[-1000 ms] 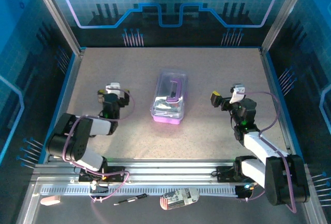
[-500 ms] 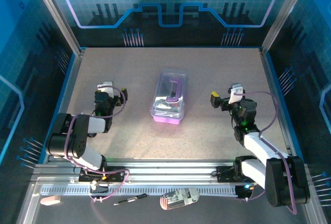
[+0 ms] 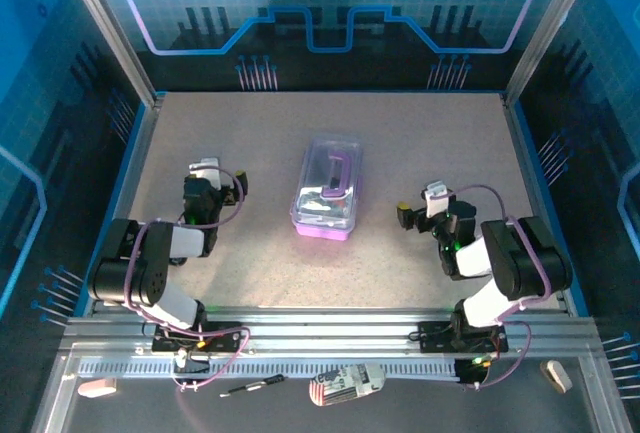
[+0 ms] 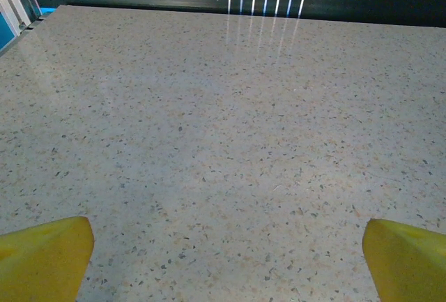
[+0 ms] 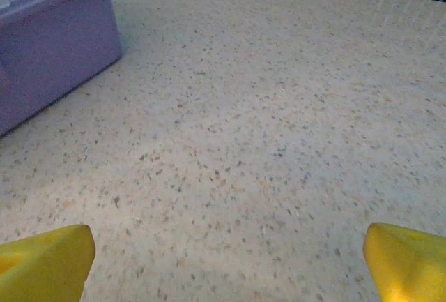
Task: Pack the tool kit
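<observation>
The tool kit (image 3: 327,190), a small box with a clear lid, purple base and purple handle, lies in the middle of the speckled table, lid on top, with dark tools faintly visible through it. My left gripper (image 3: 205,179) sits low over bare table well to its left. In the left wrist view that gripper (image 4: 226,260) is open, with nothing between its yellow fingertips (image 4: 43,257). My right gripper (image 3: 418,212) hangs just right of the box's near end. It (image 5: 226,263) is open and empty too, with the kit's purple corner (image 5: 49,51) at upper left.
Blue walls and metal posts close in the table (image 3: 430,143) on three sides. On the ledge below the front rail lie a small screwdriver (image 3: 255,385), a striped object (image 3: 346,383), a pink piece (image 3: 97,387) and a tan piece (image 3: 552,374).
The right arm has folded back, bringing its gripper left and nearer, closer to the box. The left gripper shifted slightly left early on, then stayed still. The tan piece has appeared on the ledge.
</observation>
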`<action>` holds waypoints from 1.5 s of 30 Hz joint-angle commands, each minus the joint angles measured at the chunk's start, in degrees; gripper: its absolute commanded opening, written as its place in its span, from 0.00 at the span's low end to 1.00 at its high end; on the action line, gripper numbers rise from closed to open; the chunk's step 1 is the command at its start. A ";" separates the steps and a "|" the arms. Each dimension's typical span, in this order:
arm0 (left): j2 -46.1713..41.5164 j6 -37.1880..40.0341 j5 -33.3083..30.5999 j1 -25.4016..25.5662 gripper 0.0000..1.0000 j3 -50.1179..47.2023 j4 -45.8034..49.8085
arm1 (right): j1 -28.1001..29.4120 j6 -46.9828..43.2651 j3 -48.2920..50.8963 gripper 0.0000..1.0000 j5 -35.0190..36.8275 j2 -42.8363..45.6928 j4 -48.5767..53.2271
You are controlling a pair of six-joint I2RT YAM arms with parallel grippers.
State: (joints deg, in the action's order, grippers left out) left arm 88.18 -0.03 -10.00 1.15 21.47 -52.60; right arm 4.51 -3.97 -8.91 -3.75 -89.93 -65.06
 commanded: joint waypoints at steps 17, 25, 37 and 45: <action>0.53 0.12 1.56 0.43 0.99 0.47 -0.18 | -0.83 3.30 -14.14 1.00 7.43 1.69 14.56; 0.53 0.16 1.57 0.43 0.99 0.49 -0.09 | -0.50 2.94 -14.03 1.00 7.95 1.69 14.26; 0.52 -0.29 3.14 -0.33 0.99 0.90 0.97 | 0.33 2.57 -13.63 1.00 9.72 1.69 13.38; 0.54 -0.14 3.13 -0.36 0.99 0.59 0.24 | 0.31 2.65 -13.52 1.00 9.75 1.69 13.36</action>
